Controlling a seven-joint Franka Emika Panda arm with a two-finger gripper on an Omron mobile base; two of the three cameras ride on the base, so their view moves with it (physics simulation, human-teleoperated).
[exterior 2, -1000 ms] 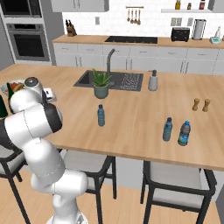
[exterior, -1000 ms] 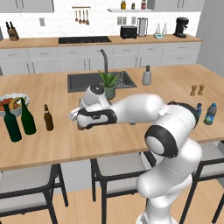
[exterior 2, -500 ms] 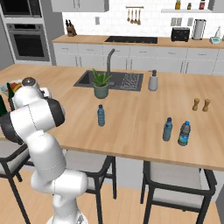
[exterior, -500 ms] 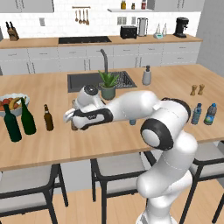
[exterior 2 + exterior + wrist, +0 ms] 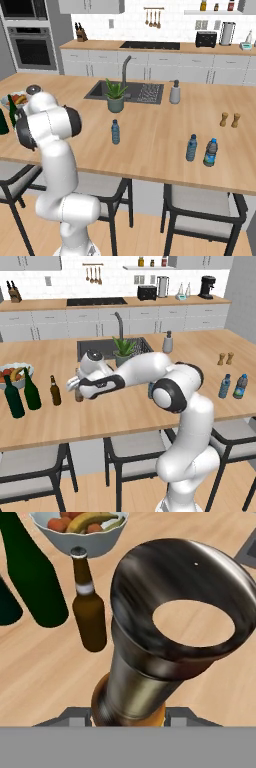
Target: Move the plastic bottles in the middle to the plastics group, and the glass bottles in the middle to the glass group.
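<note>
Pale neck band on brown beer bottle [image 5: 89, 612]

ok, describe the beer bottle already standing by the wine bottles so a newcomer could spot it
On the wooden island, at the end with the fruit bowl, two tall green wine bottles stand. Beside them is a brown beer bottle: far shorter, slim, standing free of the gripper.
</note>
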